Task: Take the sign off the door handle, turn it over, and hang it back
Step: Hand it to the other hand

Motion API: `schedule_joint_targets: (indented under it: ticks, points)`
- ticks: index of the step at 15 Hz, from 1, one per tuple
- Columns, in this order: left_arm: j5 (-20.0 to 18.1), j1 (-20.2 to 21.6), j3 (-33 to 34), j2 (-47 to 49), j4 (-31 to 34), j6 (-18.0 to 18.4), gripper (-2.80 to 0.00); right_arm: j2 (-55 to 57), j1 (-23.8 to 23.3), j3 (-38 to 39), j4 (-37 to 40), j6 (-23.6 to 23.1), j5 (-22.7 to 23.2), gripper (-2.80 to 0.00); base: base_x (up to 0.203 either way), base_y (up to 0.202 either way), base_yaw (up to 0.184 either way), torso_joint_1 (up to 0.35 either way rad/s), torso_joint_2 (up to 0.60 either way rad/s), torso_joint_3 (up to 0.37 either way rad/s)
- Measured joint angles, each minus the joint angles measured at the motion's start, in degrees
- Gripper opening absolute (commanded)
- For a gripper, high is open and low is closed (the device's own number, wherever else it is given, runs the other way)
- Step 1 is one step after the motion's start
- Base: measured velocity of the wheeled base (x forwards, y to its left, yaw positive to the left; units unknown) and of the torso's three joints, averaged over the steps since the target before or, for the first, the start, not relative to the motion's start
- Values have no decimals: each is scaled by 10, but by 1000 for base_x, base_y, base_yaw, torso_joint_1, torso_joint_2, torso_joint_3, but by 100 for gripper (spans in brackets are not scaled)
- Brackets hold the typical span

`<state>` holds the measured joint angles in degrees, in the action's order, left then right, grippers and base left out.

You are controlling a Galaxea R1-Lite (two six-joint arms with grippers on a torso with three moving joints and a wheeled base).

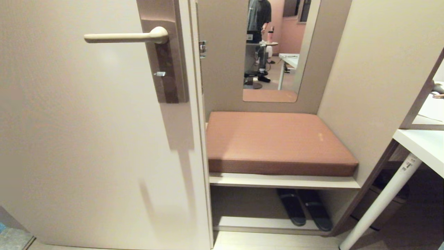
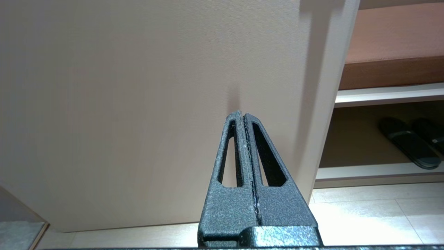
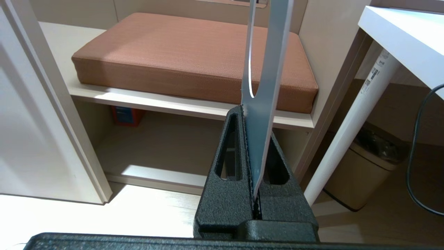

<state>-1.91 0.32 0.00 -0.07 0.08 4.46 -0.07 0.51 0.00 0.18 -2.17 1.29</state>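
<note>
The cream door handle (image 1: 125, 37) juts out level from its brown backplate (image 1: 167, 59) near the door's edge, and nothing hangs on it. The sign (image 3: 265, 69) appears only in the right wrist view, as a thin blue-grey card seen nearly edge-on, with the curve of its hole visible. My right gripper (image 3: 255, 121) is shut on the card's lower end, holding it upright in front of the bench. My left gripper (image 2: 244, 115) is shut and empty, pointing at the lower part of the door (image 2: 138, 104). Neither arm shows in the head view.
Right of the door is a bench with a brown cushion (image 1: 277, 142), with dark slippers (image 1: 305, 208) underneath. A white table (image 1: 423, 142) with a slanted leg (image 1: 378, 205) stands at the right, a bin (image 3: 367, 166) under it. A mirror (image 1: 274, 48) reflects a person.
</note>
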Motion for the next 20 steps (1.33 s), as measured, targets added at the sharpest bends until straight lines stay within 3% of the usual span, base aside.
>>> schedule_joint_targets:
  ticks: [12,20]
  points:
    - [0,0,0,0,0,0,-280,0,0,-16,6,-15,5,-280,0,0,0,0,0,0]
    - [0,0,0,0,0,2,-280,18,0,-175,141,-37,14,-280,0,0,0,0,0,0]
